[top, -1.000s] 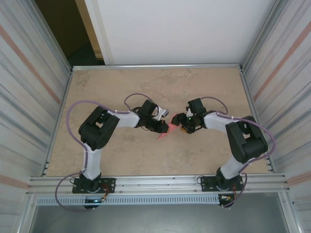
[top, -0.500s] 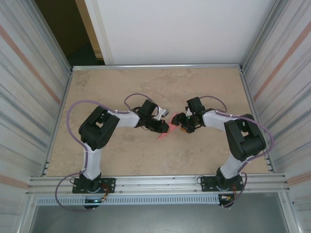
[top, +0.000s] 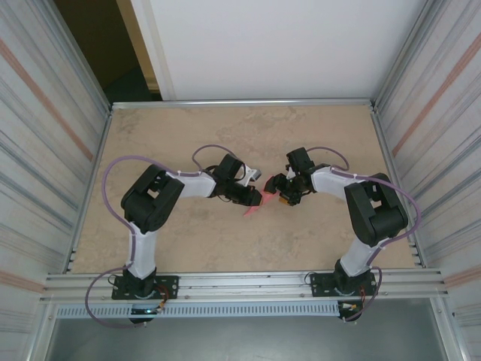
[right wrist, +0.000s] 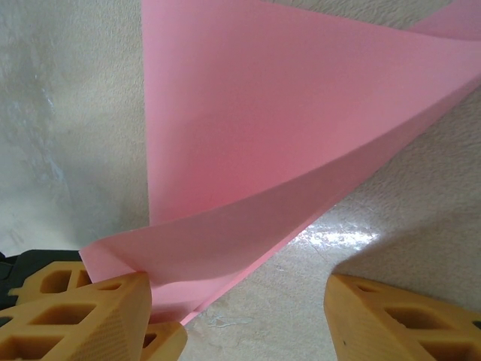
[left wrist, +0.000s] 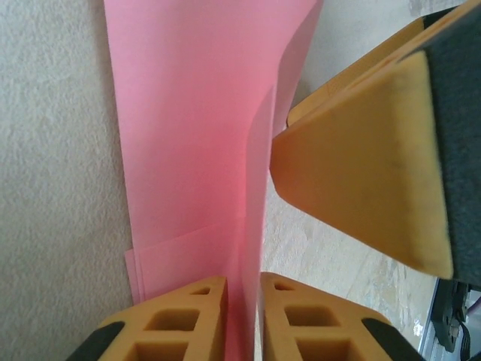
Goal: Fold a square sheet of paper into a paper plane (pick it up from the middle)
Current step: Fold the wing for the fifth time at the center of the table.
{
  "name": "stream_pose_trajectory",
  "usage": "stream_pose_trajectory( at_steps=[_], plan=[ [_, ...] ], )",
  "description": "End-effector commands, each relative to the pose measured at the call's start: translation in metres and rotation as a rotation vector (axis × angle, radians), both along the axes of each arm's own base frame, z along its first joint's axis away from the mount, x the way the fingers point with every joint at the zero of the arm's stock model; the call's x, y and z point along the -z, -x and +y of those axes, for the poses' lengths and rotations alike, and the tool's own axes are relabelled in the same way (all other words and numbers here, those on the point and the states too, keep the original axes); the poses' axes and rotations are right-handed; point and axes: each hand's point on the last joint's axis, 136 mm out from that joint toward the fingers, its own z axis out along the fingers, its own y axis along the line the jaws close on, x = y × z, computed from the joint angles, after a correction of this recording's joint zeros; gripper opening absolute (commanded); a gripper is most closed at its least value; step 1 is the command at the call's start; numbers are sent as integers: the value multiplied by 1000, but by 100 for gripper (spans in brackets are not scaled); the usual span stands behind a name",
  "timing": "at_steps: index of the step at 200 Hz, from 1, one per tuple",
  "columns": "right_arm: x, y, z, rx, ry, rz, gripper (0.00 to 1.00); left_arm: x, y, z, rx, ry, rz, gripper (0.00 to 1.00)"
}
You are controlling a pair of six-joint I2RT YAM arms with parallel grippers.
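Observation:
The pink paper (top: 250, 209) is folded into layers with a pointed end and stands up off the table between the two arms. In the left wrist view the pink paper (left wrist: 195, 135) runs up from my left gripper (left wrist: 243, 320), whose two orange fingers are shut on its upright fold. My left gripper (top: 254, 198) sits just left of my right gripper (top: 276, 189). One right finger (left wrist: 361, 165) hangs close beside the paper's edge. My right gripper (right wrist: 240, 327) is open wide. The curved pink paper (right wrist: 263, 113) rests against its left finger (right wrist: 113, 312), while the other finger stays clear of it.
The beige table (top: 188, 135) is bounded by corrugated metal walls at left and right and a white panel behind. An aluminium rail (top: 240, 282) runs along the near edge by the arm bases. Purple cables loop off both arms.
My right arm has swung slightly left and away, but its fingertips have stayed about where they were. My left gripper and the paper have held still.

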Motion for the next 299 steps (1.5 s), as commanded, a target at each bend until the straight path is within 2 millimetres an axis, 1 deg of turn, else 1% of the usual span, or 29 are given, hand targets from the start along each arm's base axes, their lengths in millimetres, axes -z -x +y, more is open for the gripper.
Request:
stream_pose_trajectory(
  at_steps=[1, 16, 34, 58, 94, 172, 176, 177, 184, 229, 260, 299],
  plan=[
    [34, 10, -10, -17, 97, 44, 63, -19, -1, 7, -25, -5, -15, 21],
    [35, 10, -10, -16, 99, 48, 63, -25, -2, 8, -32, -5, -29, 23],
    [35, 11, -10, -20, 97, 49, 63, -26, -1, 9, -36, -9, -28, 25],
    [35, 11, -10, -19, 96, 51, 63, -22, 3, 12, -36, -19, -16, 26],
    [33, 9, -8, -22, 92, 46, 63, -14, 9, 24, -46, -65, -20, 29],
    [37, 10, -8, -25, 94, 57, 63, 0, 13, 30, -60, -102, 3, 20],
    [38, 10, -8, -24, 95, 58, 63, 1, 13, 30, -61, -103, 6, 20],
    [38, 9, -11, -16, 96, 59, 63, 1, 13, 30, -60, -103, 6, 20],
    [38, 10, -9, -23, 97, 59, 63, 2, 13, 30, -62, -105, 9, 19],
    [48, 15, -15, -18, 136, 79, 62, 13, 17, 36, -78, -146, 52, 19],
    [63, 20, -23, -19, 202, 118, 61, 24, 23, 42, -92, -187, 98, 18],
    [76, 24, -29, -8, 248, 157, 58, 37, 32, 49, -100, -231, 150, 16]
  ],
)
